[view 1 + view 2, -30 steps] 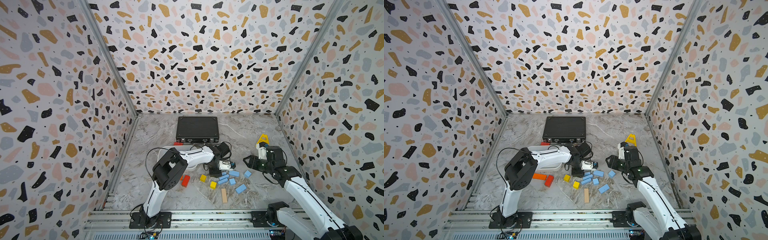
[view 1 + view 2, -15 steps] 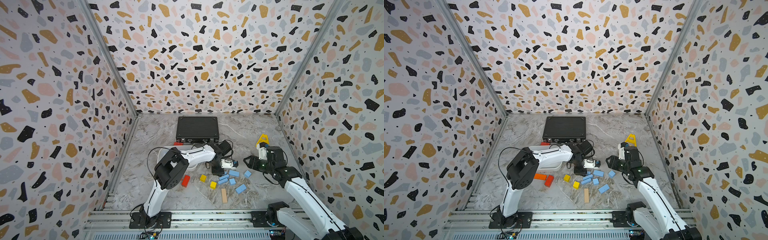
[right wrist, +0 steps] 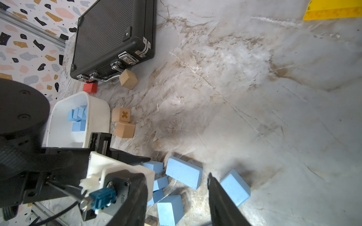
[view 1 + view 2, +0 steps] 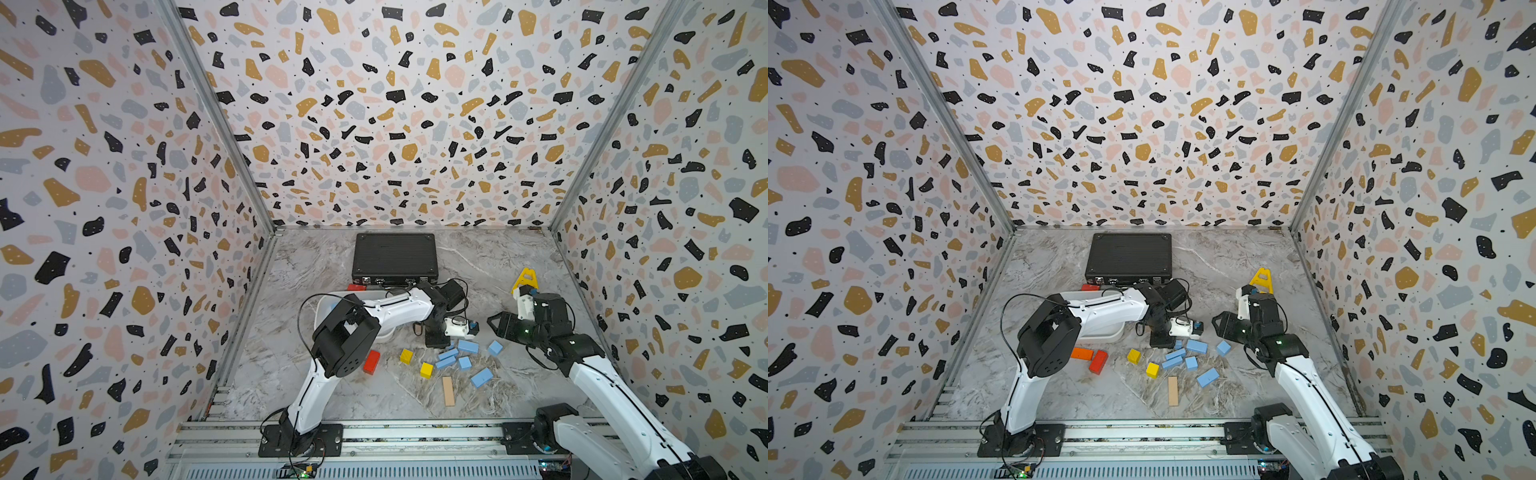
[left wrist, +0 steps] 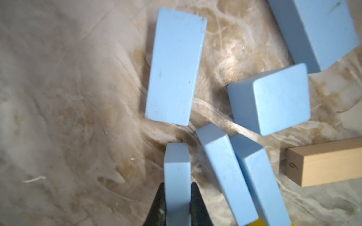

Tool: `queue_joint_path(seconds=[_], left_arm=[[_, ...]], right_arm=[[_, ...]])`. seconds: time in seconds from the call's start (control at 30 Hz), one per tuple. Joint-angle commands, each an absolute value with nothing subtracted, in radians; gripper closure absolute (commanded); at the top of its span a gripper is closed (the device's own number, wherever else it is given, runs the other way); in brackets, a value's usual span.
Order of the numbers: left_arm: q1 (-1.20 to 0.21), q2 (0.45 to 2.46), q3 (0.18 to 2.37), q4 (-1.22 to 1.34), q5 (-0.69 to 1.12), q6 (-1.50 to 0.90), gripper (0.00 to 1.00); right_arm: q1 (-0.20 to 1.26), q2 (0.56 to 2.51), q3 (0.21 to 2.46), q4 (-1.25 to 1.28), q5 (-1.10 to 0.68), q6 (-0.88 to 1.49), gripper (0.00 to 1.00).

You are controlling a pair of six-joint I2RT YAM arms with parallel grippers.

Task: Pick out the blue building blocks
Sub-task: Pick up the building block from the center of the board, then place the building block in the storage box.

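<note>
Clenching left tool [image 5: 177, 188] on thin blue block [image 5: 177, 166] near white tub [image 3: 101, 117], across narrow faces for firm lift; right tool [image 4: 496, 324] unclear.

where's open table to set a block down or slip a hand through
Bare marble lies between the black case and the yellow arch, left of the case toward the wall, and along the front edge past the tan plank. Crowded: the blue building blocks beside the yellow cubes, and around the white bin.
</note>
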State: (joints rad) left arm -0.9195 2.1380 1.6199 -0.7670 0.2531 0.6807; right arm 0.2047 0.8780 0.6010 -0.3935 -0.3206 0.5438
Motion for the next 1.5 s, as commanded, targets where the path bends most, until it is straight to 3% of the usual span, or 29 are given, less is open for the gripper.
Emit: queue_joint_path(seconds=[0.0,0.4,0.73,1.0,1.47], left_arm=[[-0.923,2.103,1.646,-0.804,0.268,0.706,1.00],[-0.863,1.974,1.701,-0.988,0.255,0.739,1.00],[-0.588,1.710,1.524,-1.085,0.214,0.807,1.00],[-0.364,1.677,1.355,-1.015,0.172,0.974,1.00],[-0.326,1.755,1.213,-0.720,0.087,0.957,1.00]], right_arm=[[0.201,0.863,0.606,-0.406,-0.309,0.546,0.48],[0.202,0.895,0.636,-0.417,-0.333,0.526,0.49],[0.258,1.066,0.699,-0.305,-0.385,0.522,0.49],[0.311,1.175,0.752,-0.255,-0.379,0.526,0.49],[0.322,1.166,0.753,-0.263,-0.355,0.536,0.49]])
